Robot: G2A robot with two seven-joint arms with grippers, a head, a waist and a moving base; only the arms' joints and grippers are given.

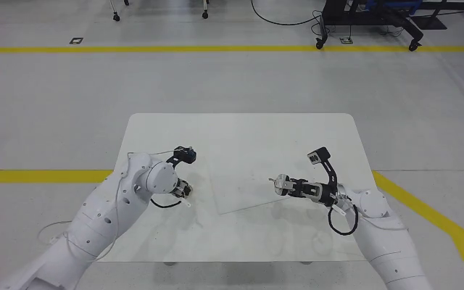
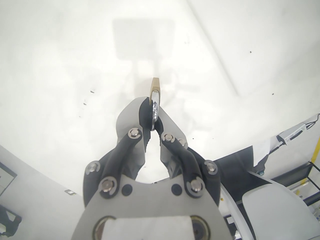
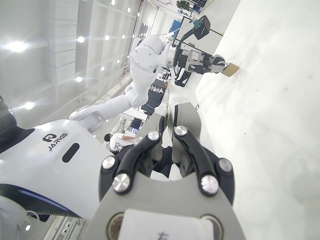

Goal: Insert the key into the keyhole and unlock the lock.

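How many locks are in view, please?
1. The lock is in the left hand, gripped by its silver shackle; its brass body points toward the table.

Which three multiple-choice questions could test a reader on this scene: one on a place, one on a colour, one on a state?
1. Where is the golden brass padlock with the silver metal shackle?
A. in the left gripper
B. in a drawer
C. in a person's hand

2. What colour is the padlock's body?
A. red
B. golden
C. blue

3. How are the left gripper's fingers?
A. wide open
B. shut on a cloth
C. shut on the shackle

Answers:
1 A: the left wrist view shows the padlock held there.
2 B: the body looks golden in both wrist views.
3 C: the fingers pinch the shackle from both sides.
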